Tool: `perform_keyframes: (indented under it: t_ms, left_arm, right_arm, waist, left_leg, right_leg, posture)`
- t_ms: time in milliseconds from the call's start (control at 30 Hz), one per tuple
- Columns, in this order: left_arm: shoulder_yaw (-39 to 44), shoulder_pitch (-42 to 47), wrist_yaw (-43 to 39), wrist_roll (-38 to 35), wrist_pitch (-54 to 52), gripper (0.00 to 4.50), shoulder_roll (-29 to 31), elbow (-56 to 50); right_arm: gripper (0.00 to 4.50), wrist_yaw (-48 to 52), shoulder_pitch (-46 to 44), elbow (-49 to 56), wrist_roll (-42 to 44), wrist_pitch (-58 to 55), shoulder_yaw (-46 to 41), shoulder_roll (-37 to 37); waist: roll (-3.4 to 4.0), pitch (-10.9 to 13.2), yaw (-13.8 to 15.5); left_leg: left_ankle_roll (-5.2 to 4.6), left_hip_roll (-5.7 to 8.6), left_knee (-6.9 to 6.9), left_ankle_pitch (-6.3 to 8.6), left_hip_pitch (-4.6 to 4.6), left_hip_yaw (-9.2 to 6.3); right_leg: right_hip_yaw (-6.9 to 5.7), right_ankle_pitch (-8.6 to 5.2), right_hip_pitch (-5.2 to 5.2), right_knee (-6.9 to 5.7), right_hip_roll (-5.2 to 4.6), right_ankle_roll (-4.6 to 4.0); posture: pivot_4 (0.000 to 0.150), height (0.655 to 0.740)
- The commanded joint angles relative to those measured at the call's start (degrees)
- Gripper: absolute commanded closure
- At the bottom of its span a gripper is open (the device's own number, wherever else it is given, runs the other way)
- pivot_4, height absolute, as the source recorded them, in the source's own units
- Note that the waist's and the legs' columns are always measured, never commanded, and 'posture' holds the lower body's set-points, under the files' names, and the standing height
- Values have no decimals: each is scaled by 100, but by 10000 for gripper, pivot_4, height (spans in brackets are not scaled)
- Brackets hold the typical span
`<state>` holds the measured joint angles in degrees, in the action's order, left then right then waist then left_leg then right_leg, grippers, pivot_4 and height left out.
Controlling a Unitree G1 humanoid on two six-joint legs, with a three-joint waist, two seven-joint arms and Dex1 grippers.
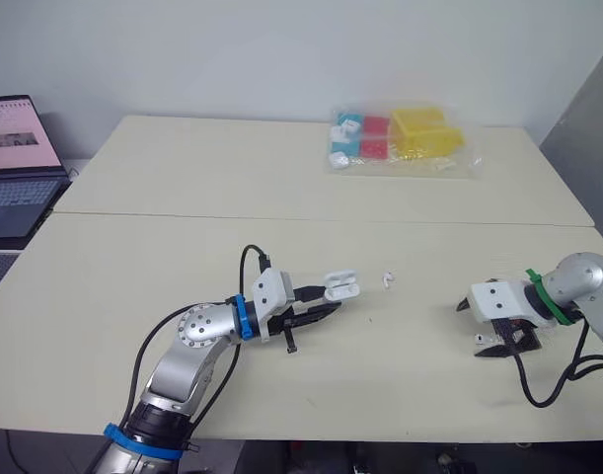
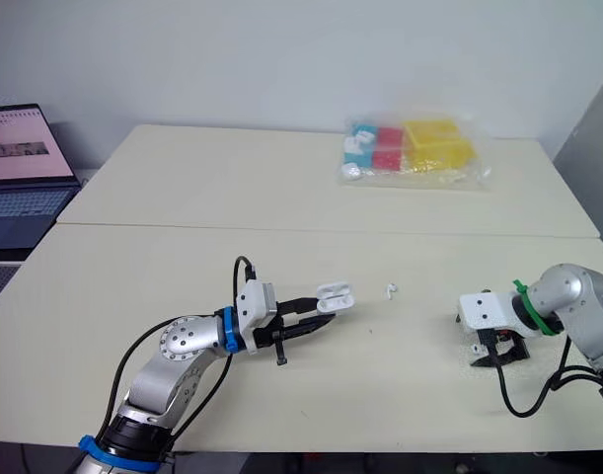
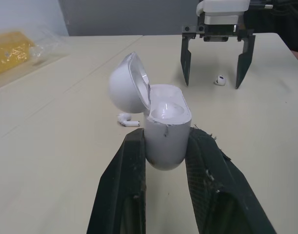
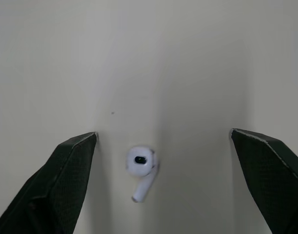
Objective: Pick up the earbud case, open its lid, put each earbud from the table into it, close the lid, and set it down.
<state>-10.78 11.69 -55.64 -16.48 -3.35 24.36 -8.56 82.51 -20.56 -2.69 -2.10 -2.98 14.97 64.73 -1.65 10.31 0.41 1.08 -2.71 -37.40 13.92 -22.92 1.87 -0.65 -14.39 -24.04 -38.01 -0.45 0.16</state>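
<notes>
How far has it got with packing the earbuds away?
Done: the left gripper holds the earbud case with its lid open. In hand: the open right gripper straddles one earbud lying on the table. Left: that earbud and the second earbud near the case must go in, then lid shut, case set down.

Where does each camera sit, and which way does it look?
Left eye view: on the head, looking down over the table; both arms show, left gripper holding the open earbud case.
Right eye view: beside it, same scene and arms.
Left wrist view: on the left wrist, looking along that gripper past the earbud case to the right gripper.
Right wrist view: on the right wrist, looking down at an earbud inside the open gripper.
Shared: both wrist views show that earbud.
</notes>
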Motion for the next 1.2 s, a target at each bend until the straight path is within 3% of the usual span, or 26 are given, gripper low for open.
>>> perform_keyframes:
  t_ms: [33,200,333,567,1200]
  left_arm:
    - [28,-44,49,-2,55,37525,42,-201]
    - [-2,-75,97,41,93,37525,24,-162]
    - [-80,-8,228,142,113,37525,-97,-97]
    - [-147,107,316,291,291,37525,-291,116]
    - [-232,93,450,443,503,37525,-469,253]
  right_arm:
    - [748,-113,508,988,378,-912,-817,440]
    - [748,-508,1101,2208,384,-2440,-1106,668]
    - [748,-778,829,2771,134,-3475,-582,525]
    - [748,-742,-44,2366,-642,-3564,418,466]
    - [748,-326,-858,1397,-1180,-3156,1082,-37]
  waist:
    - [3,1,2]
    - [5,0,-30]
    - [7,-2,-40]
    - [7,-2,-47]
    - [8,-2,-57]
  left_leg:
    - [0,0,0,0,-2,-1]
    - [0,-3,-1,0,6,-5]
    - [1,-3,-7,-1,11,-5]
    - [1,1,-20,0,0,-2]
    - [0,-3,-34,0,-1,-2]
  right_leg:
    - [3,0,-2,0,-3,0]
    - [6,2,-1,-6,-4,1]
    - [3,7,0,-13,-2,1]
    - [5,13,-3,-4,-3,12]
    - [6,14,0,-12,2,11]
  posture:
    - [1500,7354]
    - [1500,7354]
    - [1500,7354]
    - [1500,7354]
    - [1500,7354]
